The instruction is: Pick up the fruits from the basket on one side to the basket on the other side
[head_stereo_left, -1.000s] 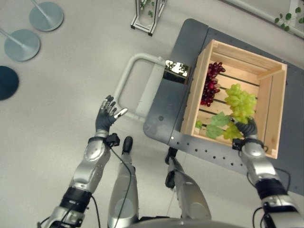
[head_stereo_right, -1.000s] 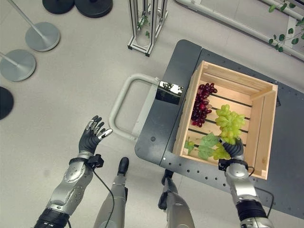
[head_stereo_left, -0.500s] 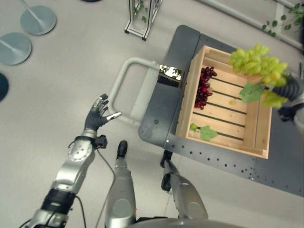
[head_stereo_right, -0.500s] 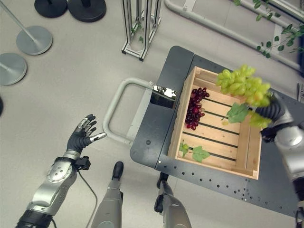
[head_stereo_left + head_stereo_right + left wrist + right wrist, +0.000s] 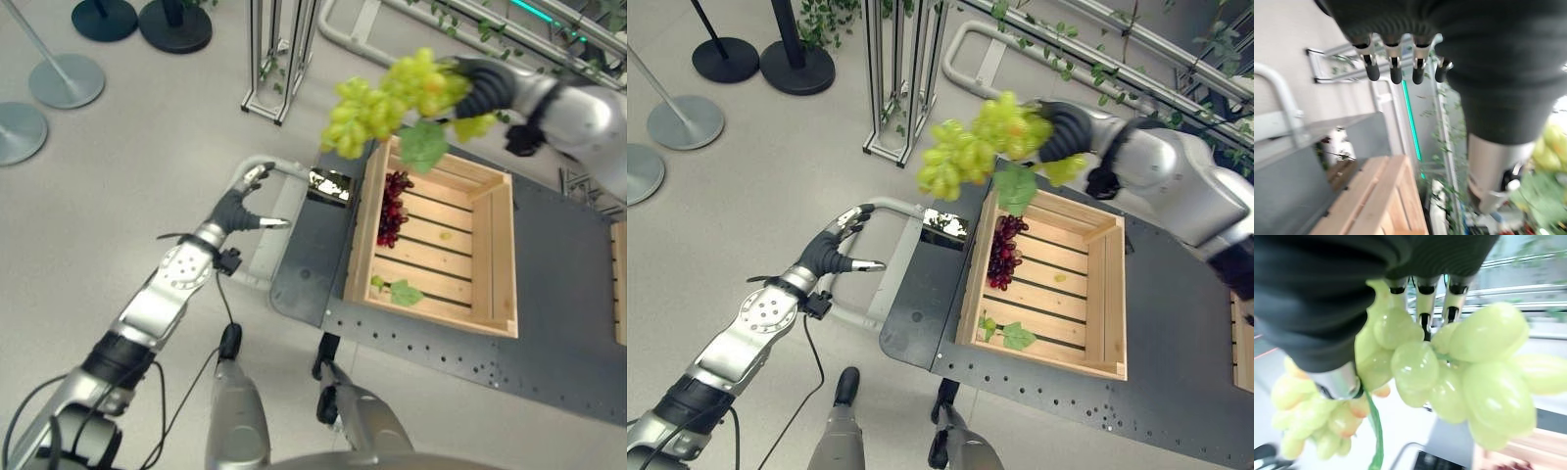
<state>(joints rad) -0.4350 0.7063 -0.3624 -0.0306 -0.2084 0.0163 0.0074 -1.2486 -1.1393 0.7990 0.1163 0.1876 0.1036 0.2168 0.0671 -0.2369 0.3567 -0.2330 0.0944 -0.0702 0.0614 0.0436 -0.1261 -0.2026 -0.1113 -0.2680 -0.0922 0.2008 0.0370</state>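
Note:
A big bunch of green grapes point(image 5: 387, 98) with a leaf hangs in the air above the far left corner of the wooden crate point(image 5: 357, 235). My right hand point(image 5: 482, 86) is shut on it, and in the right wrist view its fingers point(image 5: 1422, 293) curl over the green grapes point(image 5: 1449, 367). A bunch of dark red grapes point(image 5: 390, 204) lies inside the crate by its left wall. A small green sprig with a leaf point(image 5: 396, 291) rests near the front wall. My left hand point(image 5: 241, 206) is open beside the cart handle, fingers point(image 5: 1393, 63) straight, holding nothing.
The crate stands on a grey cart point(image 5: 549, 333) with a pale tubular handle point(image 5: 893, 208) on its left. An aluminium frame stand point(image 5: 279, 59) and round stanchion bases point(image 5: 64, 80) stand on the floor behind. Another crate's edge point(image 5: 620, 284) shows at the far right.
My right hand has lifted the green grapes out of the crate and swung them left, above its far left corner. The left hand rose toward the cart handle. The camera shifted.

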